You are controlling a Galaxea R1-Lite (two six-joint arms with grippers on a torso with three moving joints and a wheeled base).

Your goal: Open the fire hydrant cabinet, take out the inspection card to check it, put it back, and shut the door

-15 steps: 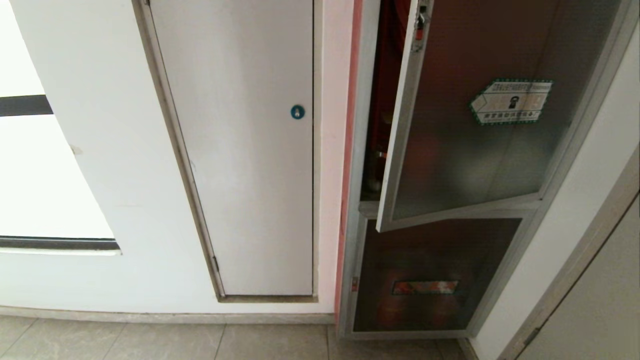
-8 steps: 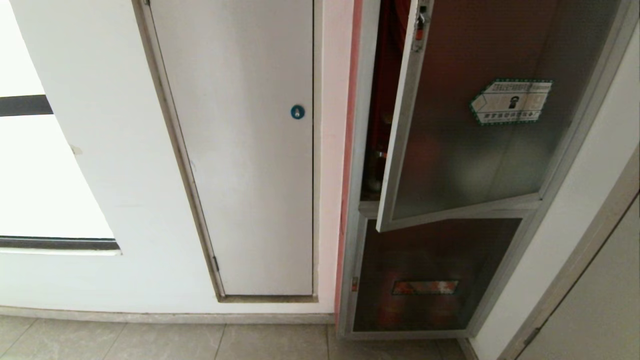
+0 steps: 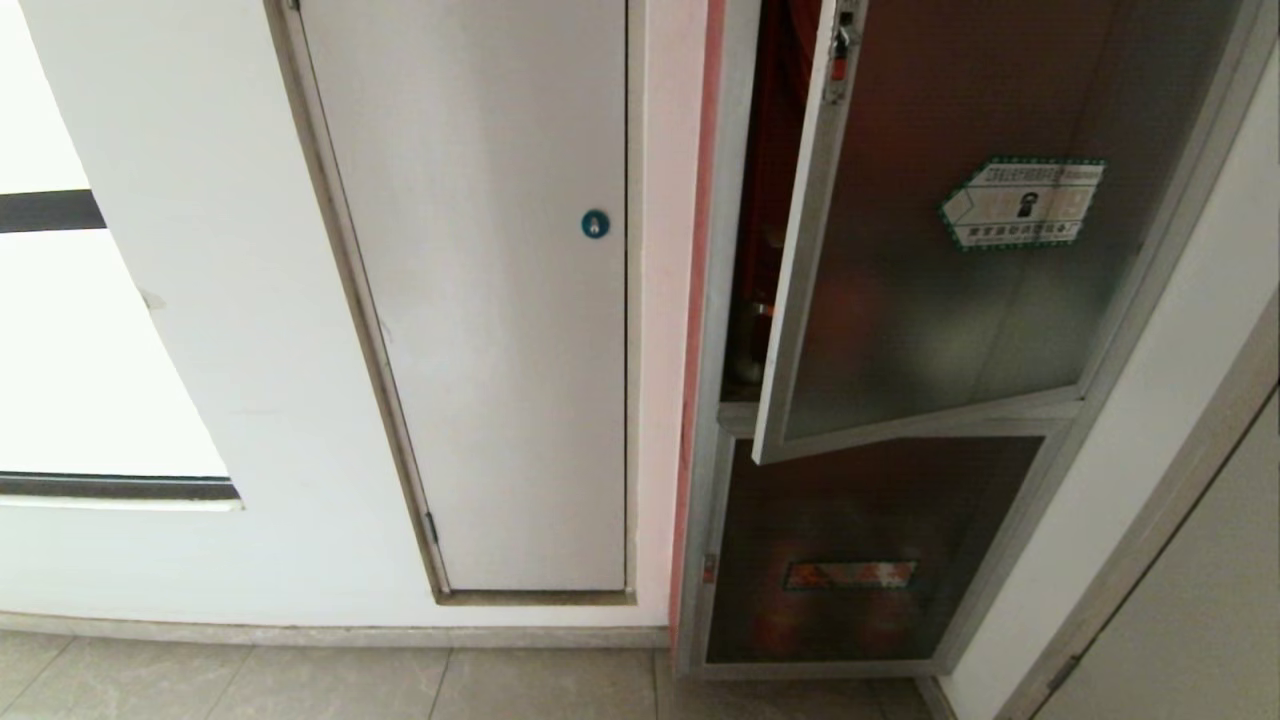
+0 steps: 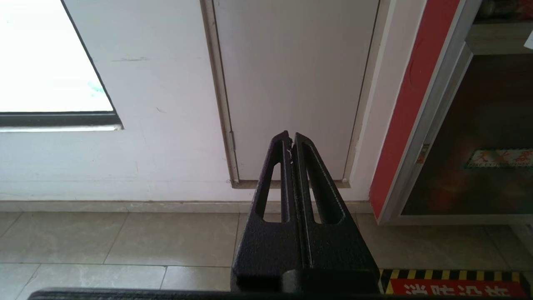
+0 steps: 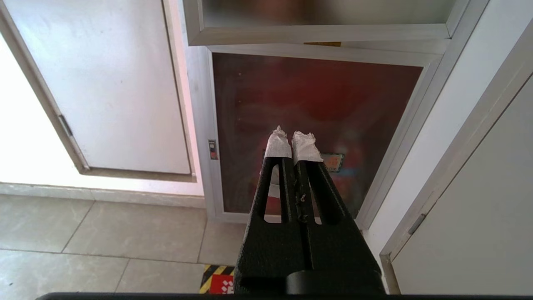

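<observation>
While you look across the last second, nothing shifts: the door [image 3: 960,230] of the fire hydrant cabinet [image 3: 740,250] hangs ajar at the same angle, its free edge swung out from the frame on the left side and its small red latch [image 3: 838,60] up near the top of that edge. You can see the hexagonal green-bordered sticker [image 3: 1022,203] on the dark glass, and through the gap a strip of the red interior with some fittings too dim to name. Below the door sits the smaller lower glass panel [image 3: 860,550], shut flat in its frame. You cannot see the inspection card in any view. To the left of the cabinet, the plain white door [image 3: 480,300] with its blue round lock [image 3: 595,224] is closed. Neither arm reaches into the head view. Your left claw [image 4: 291,137] hangs low over the tiled floor [image 4: 125,237], fingers pressed together on nothing, pointing at the foot of the white door. Your right claw [image 5: 291,137] likewise has its white-wrapped fingertips [image 5: 277,143] together and empty, aimed at the lower glass panel and clear of it.
</observation>
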